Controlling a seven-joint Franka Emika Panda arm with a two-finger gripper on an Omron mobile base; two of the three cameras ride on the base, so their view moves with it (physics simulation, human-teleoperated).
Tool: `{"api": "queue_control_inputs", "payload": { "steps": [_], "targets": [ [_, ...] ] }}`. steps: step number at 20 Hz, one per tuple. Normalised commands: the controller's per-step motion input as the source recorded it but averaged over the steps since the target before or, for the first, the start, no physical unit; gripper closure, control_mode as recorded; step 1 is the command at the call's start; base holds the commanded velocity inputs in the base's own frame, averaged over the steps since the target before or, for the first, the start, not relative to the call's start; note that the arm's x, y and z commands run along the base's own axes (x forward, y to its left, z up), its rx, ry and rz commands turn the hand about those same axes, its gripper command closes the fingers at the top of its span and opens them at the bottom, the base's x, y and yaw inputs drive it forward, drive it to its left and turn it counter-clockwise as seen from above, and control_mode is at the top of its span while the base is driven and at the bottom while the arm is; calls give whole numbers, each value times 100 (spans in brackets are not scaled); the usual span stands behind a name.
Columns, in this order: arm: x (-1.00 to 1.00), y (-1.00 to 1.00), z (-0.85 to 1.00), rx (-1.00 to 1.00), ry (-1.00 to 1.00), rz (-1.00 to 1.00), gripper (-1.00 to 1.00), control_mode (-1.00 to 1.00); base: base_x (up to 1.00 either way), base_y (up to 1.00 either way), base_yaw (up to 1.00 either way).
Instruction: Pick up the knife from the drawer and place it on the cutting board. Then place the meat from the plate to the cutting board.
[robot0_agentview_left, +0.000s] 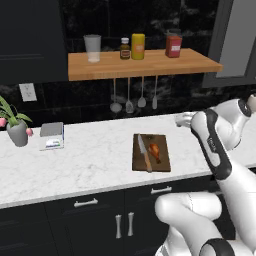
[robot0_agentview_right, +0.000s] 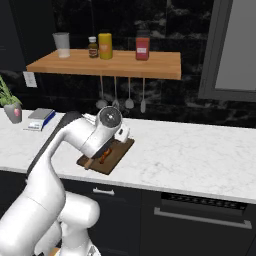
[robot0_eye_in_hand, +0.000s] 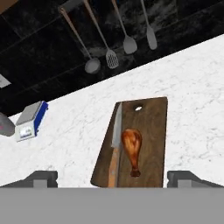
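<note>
looking from the right base view, you'll find the arm's wrist covering the far-left part of the cutting board (robot0_agentview_right: 116, 156), so the meat (robot0_agentview_right: 103, 157) shows just as an orange sliver under the housing and the knife's handle end barely peeks out at the board's near-left corner. the gripper (robot0_eye_in_hand: 112, 177) sits with its two dark tips at the far edges of the hand view, spread wide with nothing between them, hovering above the board's near end.

on the cutting board (robot0_agentview_left: 163, 162) the knife (robot0_agentview_left: 144, 153) lies along the left edge, blade toward the wall, tan handle reaching the near end. the meat (robot0_agentview_left: 155, 150) lies just right of the knife, near the board's middle, apart from the blade as far as you can tell.

bare marble counter (robot0_agentview_left: 95, 160) surrounds the board on all sides. a small scale (robot0_agentview_left: 52, 135) and a potted plant (robot0_agentview_left: 16, 127) stand well left of the board. hanging utensils (robot0_eye_in_hand: 109, 54) sit behind the board, against the wall.
</note>
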Motion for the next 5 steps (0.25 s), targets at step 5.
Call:
{"api": "queue_control_inputs", "payload": {
  "steps": [5],
  "targets": [
    [-100, 3, 86, -4, -14, 13, -100, -100, 0, 0, 0]
  ]
}}
